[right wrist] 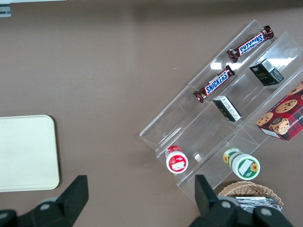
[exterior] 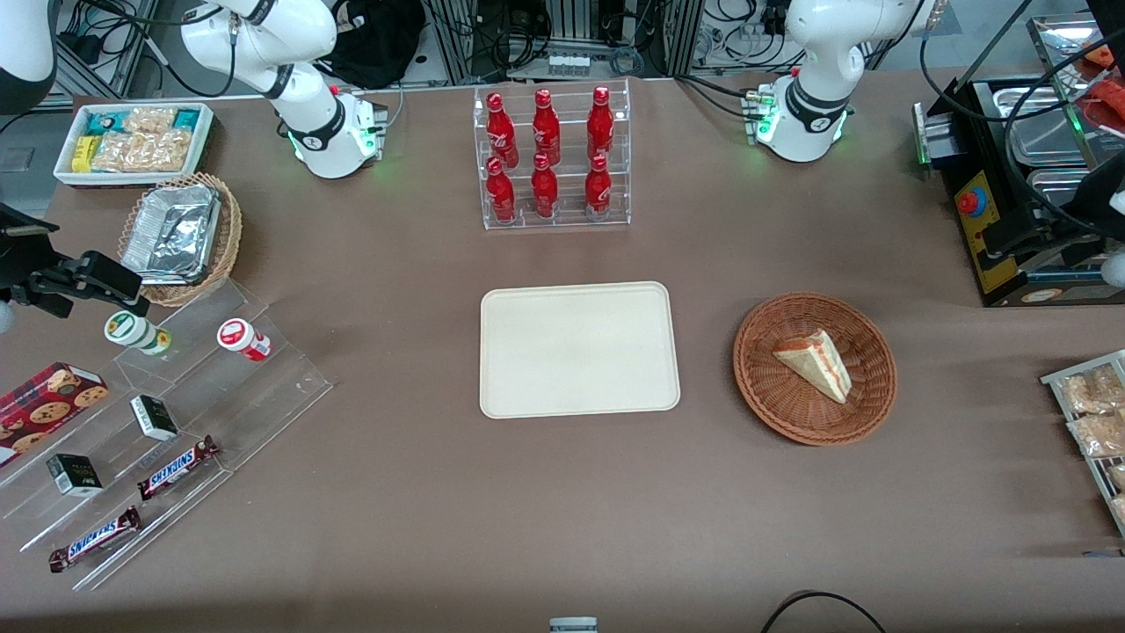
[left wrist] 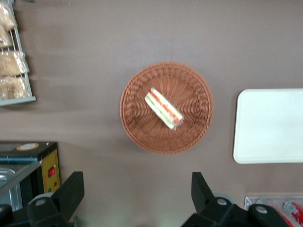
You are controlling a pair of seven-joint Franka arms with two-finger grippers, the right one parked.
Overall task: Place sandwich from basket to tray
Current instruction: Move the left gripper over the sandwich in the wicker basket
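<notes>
Left wrist view gives us the gripper (left wrist: 137, 194) hanging high above the table, its two fingers (left wrist: 71, 191) spread wide and holding nothing. Below it we see the sandwich (left wrist: 164, 108) lying in the basket (left wrist: 137, 135). Beside the basket, apart from it, the tray (exterior: 580, 349) sits bare.

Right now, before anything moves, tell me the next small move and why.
Probably lower the gripper straight toward the sandwich. Its jaws stand open and empty, high above the table, while the sandwich lies untouched in the basket and the tray beside it holds nothing.
</notes>
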